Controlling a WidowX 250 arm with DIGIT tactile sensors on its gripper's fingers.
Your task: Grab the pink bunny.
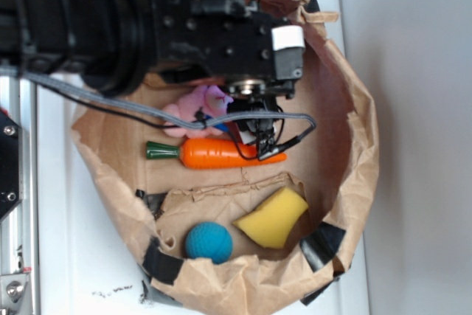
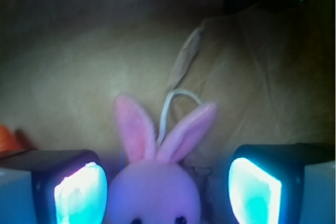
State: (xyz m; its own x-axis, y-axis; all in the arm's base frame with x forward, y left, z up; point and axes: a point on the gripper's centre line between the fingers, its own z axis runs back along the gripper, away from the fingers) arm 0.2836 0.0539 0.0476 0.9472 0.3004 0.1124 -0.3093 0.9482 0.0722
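The pink bunny fills the bottom middle of the wrist view, two long ears up and a white loop behind them. My gripper is open, and its two glowing pads stand on either side of the bunny's head; the left pad is close to it, the right one apart. In the exterior view the bunny lies inside a brown paper bag, partly hidden under my black arm, with the gripper over it.
An orange toy carrot with a green stem lies just below the bunny. A yellow sponge and a blue ball sit lower in the bag. The bag's crumpled walls surround everything. A grey cable crosses the bunny.
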